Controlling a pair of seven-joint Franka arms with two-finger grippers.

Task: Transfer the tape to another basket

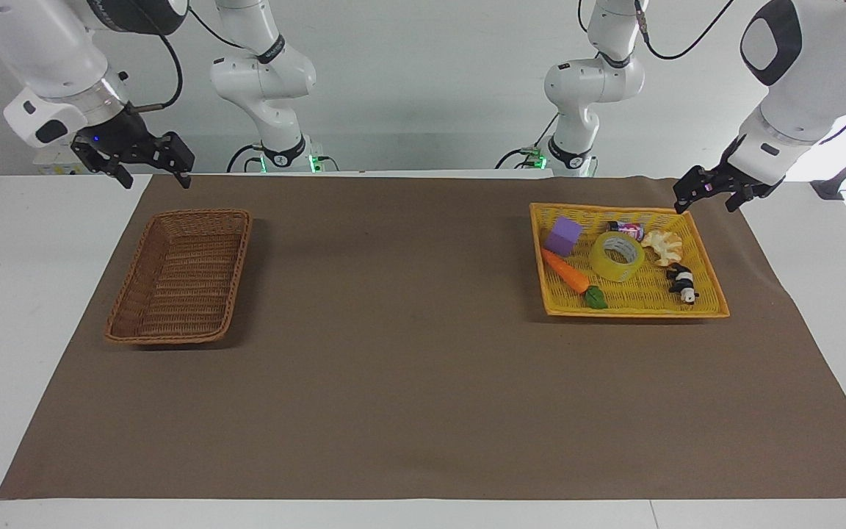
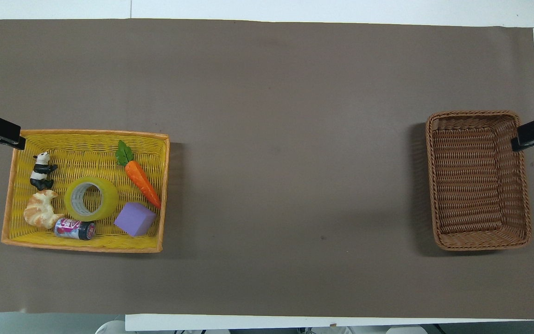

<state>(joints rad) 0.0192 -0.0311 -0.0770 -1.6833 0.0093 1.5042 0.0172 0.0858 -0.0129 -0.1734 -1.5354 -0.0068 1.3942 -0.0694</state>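
the left end effector (image 1: pixel 706 198) hangs spread and released, grasping nothing, over the corner of the yellow tray (image 1: pixel 709 288) farthest from the robots, at the left arm's end of the counter (image 1: pixel 408 382). the right end effector (image 1: pixel 151 173) waits, also released, up over the basket, toward its end away from the robots.

the tape (image 1: pixel 617 256) lies flat in the tray, hole up, between a purple cube (image 1: pixel 564 235) and a pastry (image 1: pixel 662 246), a small can (image 1: pixel 627 229) just beside it nearer the robots, a carrot (image 1: pixel 568 273) and a panda (image 1: pixel 681 283) close by.

the roll looks light and stiff, a smooth, glossy translucent band on a pale card core; slick outside, so likely to slip if pinched across its width. a finger down the hole and one outside, gripping the wall on the carrot side where there is room, seems safest. the tray is shallow, bright weave; the basket darker, deeper wicker with sloping sides, holding nothing.
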